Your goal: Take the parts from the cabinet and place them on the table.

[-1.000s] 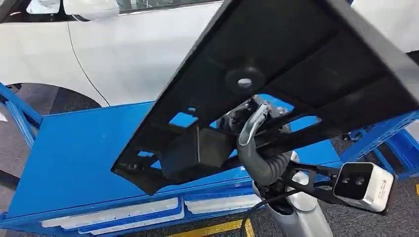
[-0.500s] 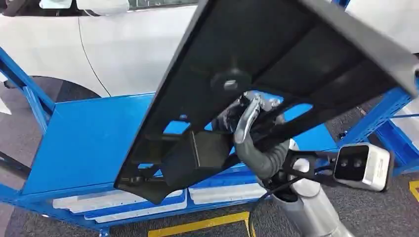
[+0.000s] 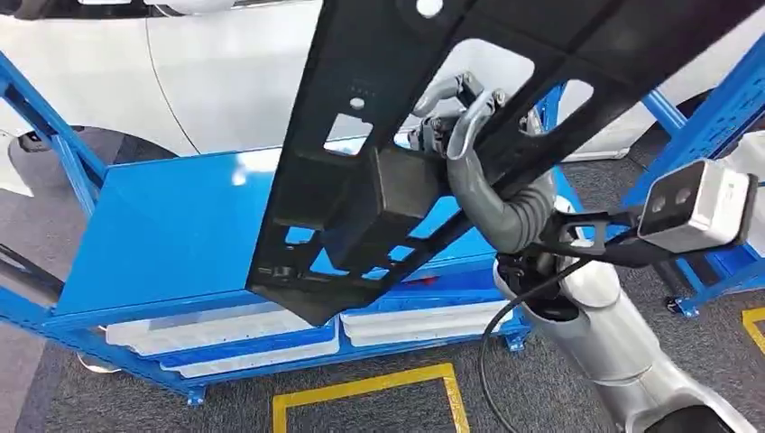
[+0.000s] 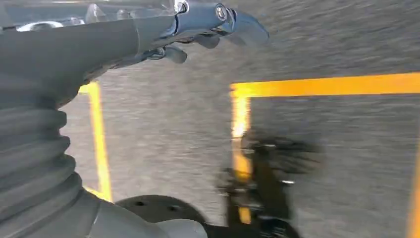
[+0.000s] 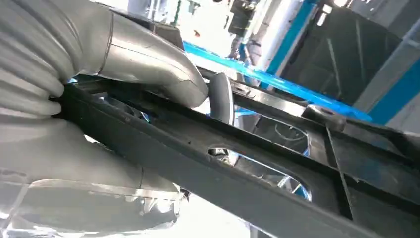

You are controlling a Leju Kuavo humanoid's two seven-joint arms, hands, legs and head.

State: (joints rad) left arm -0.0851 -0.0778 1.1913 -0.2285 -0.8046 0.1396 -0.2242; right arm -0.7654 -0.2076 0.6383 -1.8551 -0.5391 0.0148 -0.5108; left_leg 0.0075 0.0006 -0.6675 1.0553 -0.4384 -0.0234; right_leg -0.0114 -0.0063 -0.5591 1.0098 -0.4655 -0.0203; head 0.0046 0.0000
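Observation:
A large black plastic panel point(image 3: 559, 27) with cut-outs and a box-shaped lump hangs tilted over the blue table point(image 3: 171, 225). My right hand point(image 3: 460, 117) grips it from underneath at mid-length, thumb and fingers wrapped round a rib. In the right wrist view the grey thumb point(image 5: 148, 64) lies over the panel's black bar point(image 5: 198, 163), with a grey finger point(image 5: 220, 99) behind it. The panel's upper end runs out of the picture. My left hand point(image 4: 213, 22) hangs over the grey floor with nothing in it, fingers loosely apart.
A white car point(image 3: 225, 81) stands behind the table. White trays point(image 3: 216, 329) sit on the shelf under the tabletop. Blue rack posts point(image 3: 713, 108) rise at the right. Yellow lines point(image 3: 361, 392) mark the grey carpet before the table.
The whole picture has shifted, so the camera has moved. The panel now sits higher in the head view and more steeply tilted, still held by my right hand.

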